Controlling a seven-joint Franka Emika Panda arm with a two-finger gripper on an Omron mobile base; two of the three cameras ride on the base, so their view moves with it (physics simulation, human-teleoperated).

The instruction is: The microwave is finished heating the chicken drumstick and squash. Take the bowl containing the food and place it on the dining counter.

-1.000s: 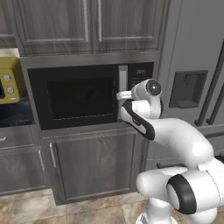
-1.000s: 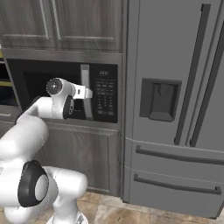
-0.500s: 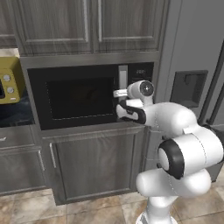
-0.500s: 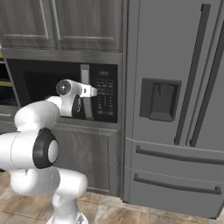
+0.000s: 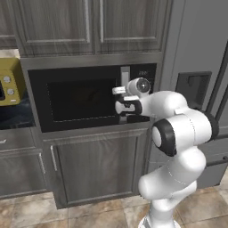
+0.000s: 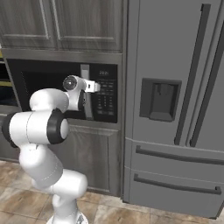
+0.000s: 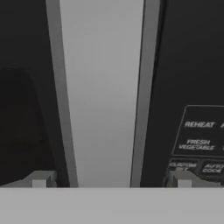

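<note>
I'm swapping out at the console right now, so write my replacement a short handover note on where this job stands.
Gripper: open, jaws either side of the microwave's vertical grey door handle, not yet closed on it.
Microwave: door shut, built in under the upper cabinets, with the fridge on its right. Its button panel lies just beside the handle.
Bowl, drumstick, squash: hidden behind the dark door glass, so they cannot be confirmed.
Done: hand lined up at the handle.
Left: close on the handle, pull the door open, take out the bowl and carry it to the dining counter.

Black microwave (image 5: 84,100), seemingly pale grey handle (image 7: 103,96)
</note>
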